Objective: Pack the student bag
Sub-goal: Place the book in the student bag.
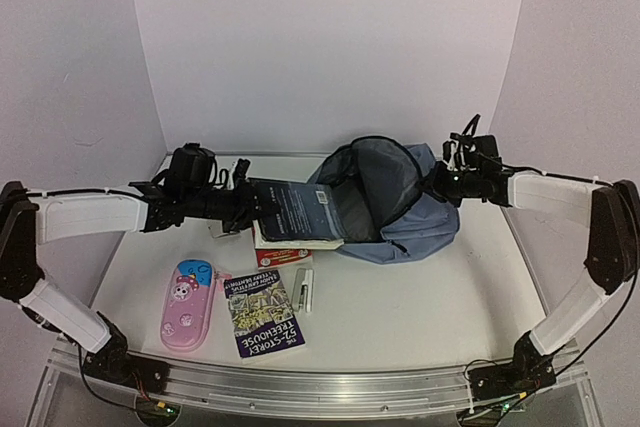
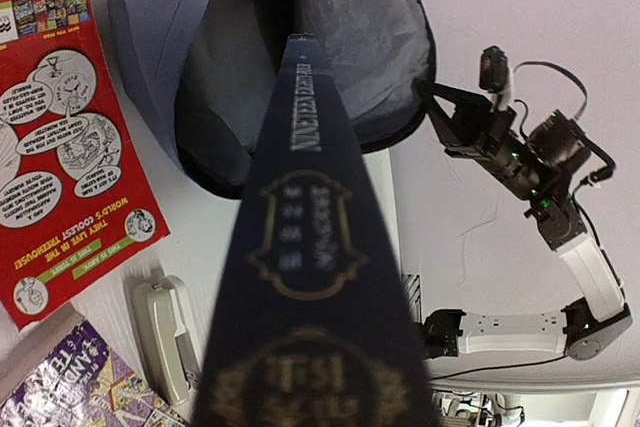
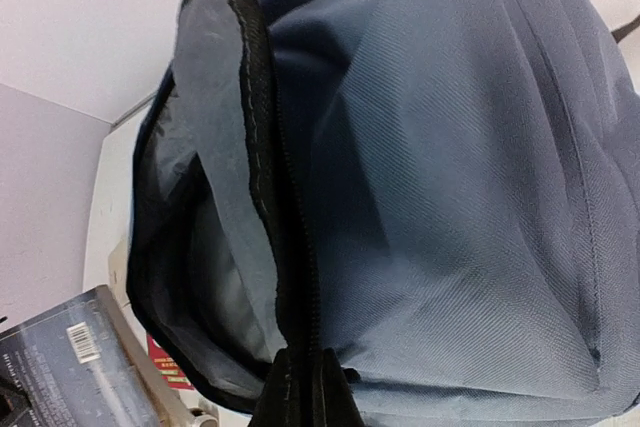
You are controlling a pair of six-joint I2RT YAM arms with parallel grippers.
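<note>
The student bag (image 1: 395, 209) lies on the white table (image 1: 440, 297), its mouth gaping toward the left arm and its dark lining showing. The right gripper (image 1: 433, 185) is at the bag's right rim; in its wrist view the black fingers (image 3: 305, 392) are pressed together on the black zipper edge of the opening, pinching the fabric. The left gripper (image 1: 250, 209), left of the bag, has its fingers closed on a dark navy book (image 1: 300, 209), held level with its far end at the bag's mouth; in the left wrist view the book's gold-printed spine (image 2: 310, 277) runs straight toward the opening. Just beside the bag's near-left edge, under the held book, lies a red comic-cover book (image 1: 283, 255). Nearer than the bag are a small white device (image 1: 304, 289) and a Treehouse paperback (image 1: 262, 312), with a pink pencil case (image 1: 188, 305) farthest to the left of the bag.
</note>
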